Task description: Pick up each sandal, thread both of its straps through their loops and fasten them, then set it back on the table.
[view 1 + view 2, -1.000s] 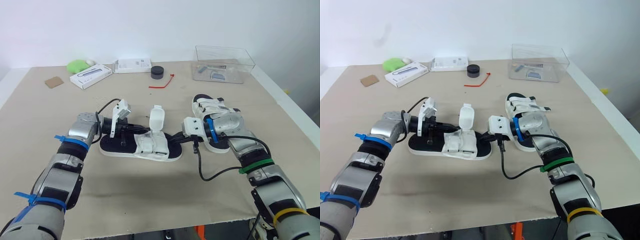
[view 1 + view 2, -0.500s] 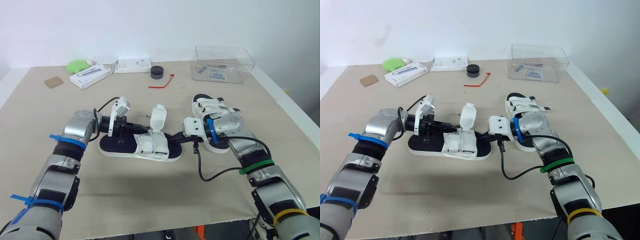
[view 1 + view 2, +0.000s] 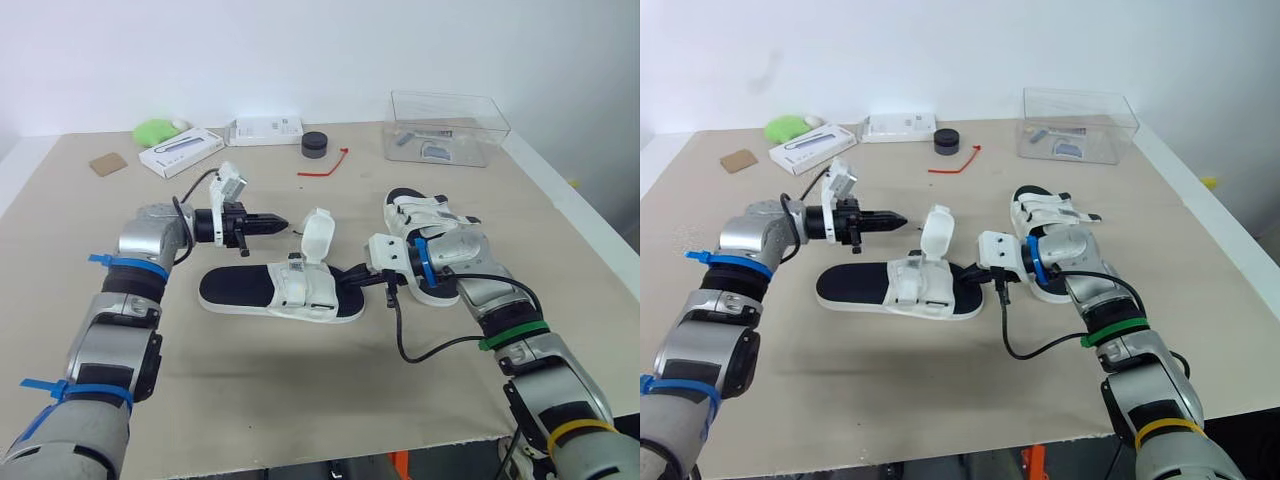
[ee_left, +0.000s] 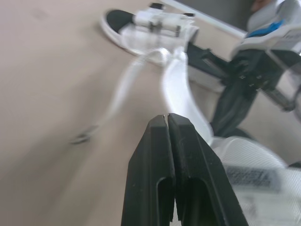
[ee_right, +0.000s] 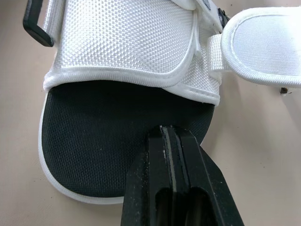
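Two sandals lie on the counter (image 3: 300, 380). The near sandal (image 3: 262, 290) is at the centre with its wide strap (image 3: 317, 236) standing up unfastened, so its threading looks undone. The far sandal (image 3: 428, 222), beside the right arm, appears strapped, though I can't confirm it. The right pincer (image 3: 346, 282), pressed together, rests at the near sandal's toe. The left pincer (image 3: 272, 221), pressed together and empty, hovers above it.

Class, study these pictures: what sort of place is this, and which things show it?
Probably a robot test bench in a lab, not a home: a plain table against a white wall, an unfastened sandal and a second sandal laid out, and a clear plastic box at the far edge.
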